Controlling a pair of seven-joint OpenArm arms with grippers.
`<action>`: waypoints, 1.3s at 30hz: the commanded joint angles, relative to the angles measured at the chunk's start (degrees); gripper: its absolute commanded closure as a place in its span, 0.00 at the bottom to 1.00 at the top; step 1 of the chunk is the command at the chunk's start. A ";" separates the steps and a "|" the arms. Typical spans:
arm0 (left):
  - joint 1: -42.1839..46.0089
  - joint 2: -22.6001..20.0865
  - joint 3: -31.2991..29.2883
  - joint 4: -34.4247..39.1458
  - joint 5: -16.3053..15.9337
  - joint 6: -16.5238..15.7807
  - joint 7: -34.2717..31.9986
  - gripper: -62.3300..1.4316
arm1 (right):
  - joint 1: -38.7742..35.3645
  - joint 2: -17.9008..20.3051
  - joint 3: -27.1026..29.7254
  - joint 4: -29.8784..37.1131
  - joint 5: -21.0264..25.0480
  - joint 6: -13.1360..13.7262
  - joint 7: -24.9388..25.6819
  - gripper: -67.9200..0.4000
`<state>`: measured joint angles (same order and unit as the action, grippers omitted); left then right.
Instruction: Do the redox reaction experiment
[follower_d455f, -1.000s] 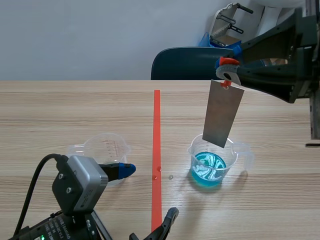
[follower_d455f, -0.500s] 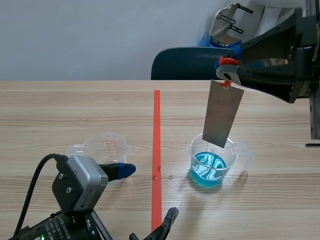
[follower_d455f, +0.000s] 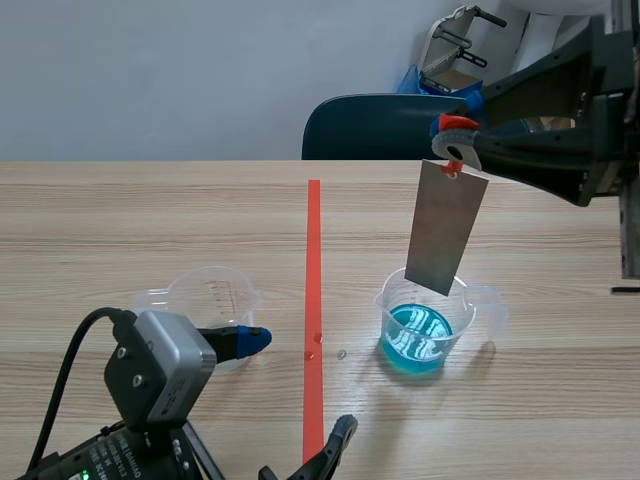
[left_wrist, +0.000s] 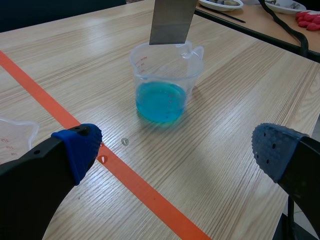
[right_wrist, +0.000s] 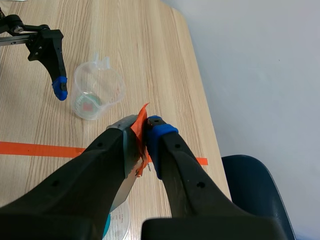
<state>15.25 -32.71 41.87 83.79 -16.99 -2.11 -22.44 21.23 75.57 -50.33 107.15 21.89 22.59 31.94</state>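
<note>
Liquid, bright blue, sits low in a clear cup on the counter. The right end effector pinches a metal strip that hangs over that cup, its lower edge at the rim. The left end effector, spread wide, is just beside a second cup; only the right wrist view looks down into this one.

Both arms are showing matt black, angular shells. The left tool is wearing blue dotted pads on two thick, tapering black fingers. A boxy grey camera housing with rounded corners and small dark screw holes is sitting on the left arm. A thick black cable is looping from it. The right tool is showing a blue pad on one broad black finger.
</note>
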 joint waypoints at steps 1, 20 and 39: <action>0.13 0.31 -0.20 0.94 -0.28 -0.13 -0.72 0.00 | 0.66 0.11 0.28 0.74 0.57 -0.22 1.05 0.98; 0.13 0.31 -0.20 0.94 -0.15 -0.13 -0.72 0.00 | 0.66 0.11 0.28 0.74 0.57 -0.22 1.07 0.98; 0.13 0.31 -0.20 0.94 0.15 -0.13 -0.70 0.00 | -0.83 -1.70 0.26 -0.04 -1.36 0.24 1.01 0.98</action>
<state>15.25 -32.71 41.87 83.79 -16.91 -2.11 -22.41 20.51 74.63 -50.33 107.11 19.90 23.03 31.92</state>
